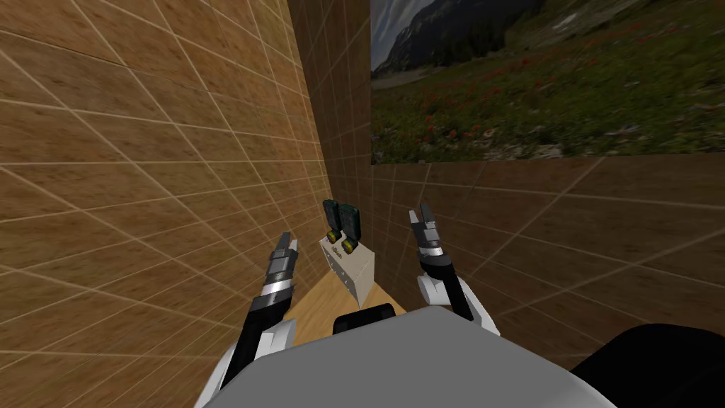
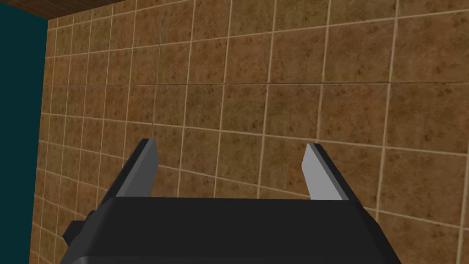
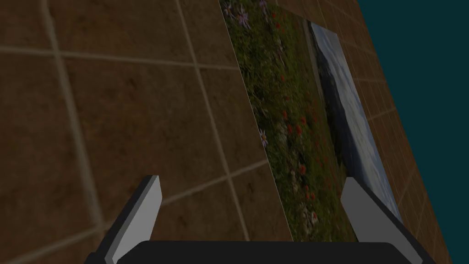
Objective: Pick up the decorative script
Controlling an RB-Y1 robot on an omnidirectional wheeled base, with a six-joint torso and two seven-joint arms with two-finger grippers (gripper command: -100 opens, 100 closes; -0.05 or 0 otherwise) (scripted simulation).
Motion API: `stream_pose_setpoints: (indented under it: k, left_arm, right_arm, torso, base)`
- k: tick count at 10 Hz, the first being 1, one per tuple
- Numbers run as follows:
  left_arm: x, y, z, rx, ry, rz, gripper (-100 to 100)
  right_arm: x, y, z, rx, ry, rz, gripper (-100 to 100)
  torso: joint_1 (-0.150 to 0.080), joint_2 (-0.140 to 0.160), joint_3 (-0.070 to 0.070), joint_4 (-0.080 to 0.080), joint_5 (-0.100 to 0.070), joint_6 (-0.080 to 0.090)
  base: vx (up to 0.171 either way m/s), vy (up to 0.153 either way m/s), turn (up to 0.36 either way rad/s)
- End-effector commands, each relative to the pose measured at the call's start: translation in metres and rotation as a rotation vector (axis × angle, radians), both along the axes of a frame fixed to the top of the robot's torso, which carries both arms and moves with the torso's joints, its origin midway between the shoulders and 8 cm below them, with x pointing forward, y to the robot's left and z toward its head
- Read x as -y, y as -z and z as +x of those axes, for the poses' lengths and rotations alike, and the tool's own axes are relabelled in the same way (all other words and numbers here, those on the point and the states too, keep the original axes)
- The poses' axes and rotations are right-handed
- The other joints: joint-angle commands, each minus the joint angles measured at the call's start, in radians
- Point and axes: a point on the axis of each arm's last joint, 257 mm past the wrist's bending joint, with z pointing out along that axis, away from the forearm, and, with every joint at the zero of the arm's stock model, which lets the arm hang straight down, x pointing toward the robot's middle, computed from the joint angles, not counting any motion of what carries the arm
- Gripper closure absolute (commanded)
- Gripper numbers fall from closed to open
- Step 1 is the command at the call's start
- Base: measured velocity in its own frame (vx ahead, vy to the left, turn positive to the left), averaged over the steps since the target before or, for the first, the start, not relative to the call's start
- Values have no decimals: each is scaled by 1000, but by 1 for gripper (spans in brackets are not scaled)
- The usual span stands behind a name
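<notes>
Okay, left gripper has its fingers spread with nothing between them, and right gripper is spread the same way, both arms raised. Ahead and between them, a white cabinet stands in the tiled corner. The decorative script, a tiny dark mark too small to make out, lies on top beside dark green items, apart from both grippers.

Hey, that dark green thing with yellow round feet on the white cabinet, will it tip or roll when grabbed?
Likely tippy: the dark green upright piece stands tall and thin on small yellow round feet atop the white cabinet. Those feet might roll; too small to tell. It looks stiff, not floppy.
</notes>
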Motion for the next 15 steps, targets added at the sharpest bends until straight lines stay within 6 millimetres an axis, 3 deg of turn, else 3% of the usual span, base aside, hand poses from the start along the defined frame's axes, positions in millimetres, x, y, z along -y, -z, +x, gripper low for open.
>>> stream_pose_setpoints:
  k: [1, 5, 10, 11, 15]
  left_arm:
    - [1, 10, 5, -27, 23, -1, -100]
    - [1, 45, 20, -125, 75, -34, -100]
    - [-13, 122, 45, -339, 122, -115, -100]
    - [-14, 125, 45, -344, 121, -117, -100]
    - [-35, 185, 55, -513, 118, -178, -100]
  right_arm:
    - [0, 0, 0, 0, 0, 0, 0]
    - [0, 0, 0, 0, 0, 0, 0]
    - [0, 0, 0, 0, 0, 0, 0]
    - [0, 0, 0, 0, 0, 0, 0]
    - [0, 0, 0, 0, 0, 0, 0]
  torso:
    - [0, 0, 0, 0, 0, 0]
    - [10, 1, 0, 0, 2, 1]
    - [12, 1, 1, 0, 3, 0]
    - [14, 0, 0, 0, 3, 0]
    - [9, -1, -1, 0, 2, 0]
  base:
    - [3, 51, -227]
    - [-13, 135, -270]
    - [-35, 180, -407]
    - [-50, 151, -296]
    - [-52, 119, -373]
